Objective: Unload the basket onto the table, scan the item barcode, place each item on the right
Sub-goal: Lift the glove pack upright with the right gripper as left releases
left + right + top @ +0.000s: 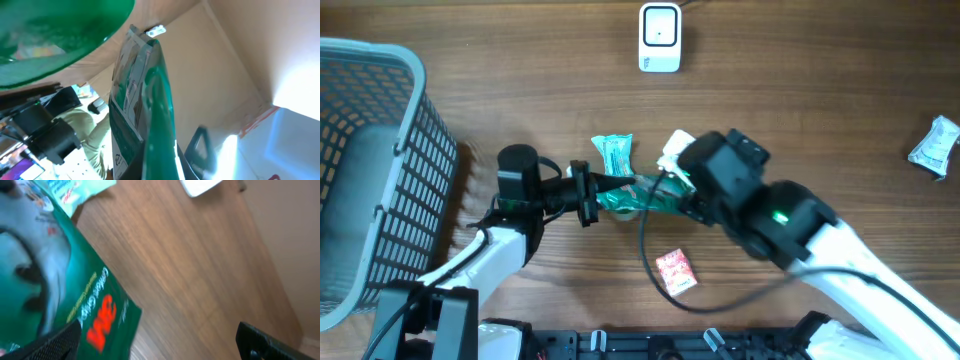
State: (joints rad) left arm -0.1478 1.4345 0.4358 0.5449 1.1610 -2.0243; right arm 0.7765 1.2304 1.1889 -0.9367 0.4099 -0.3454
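Green packet [628, 198], glossy, flat, clenched in left gripper [603, 188], right gripper [668, 188] spread wide

Brown wood-grain table [840, 90], evenly lit. Left wrist view: beige wall panels [220, 55] with seams, bright white light patch [295, 80] adjoining panels.

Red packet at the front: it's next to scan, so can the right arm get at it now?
Probably yes. The red packet lies uncovered near the open right gripper; only a black cable loops close by. The left gripper holds the green package.
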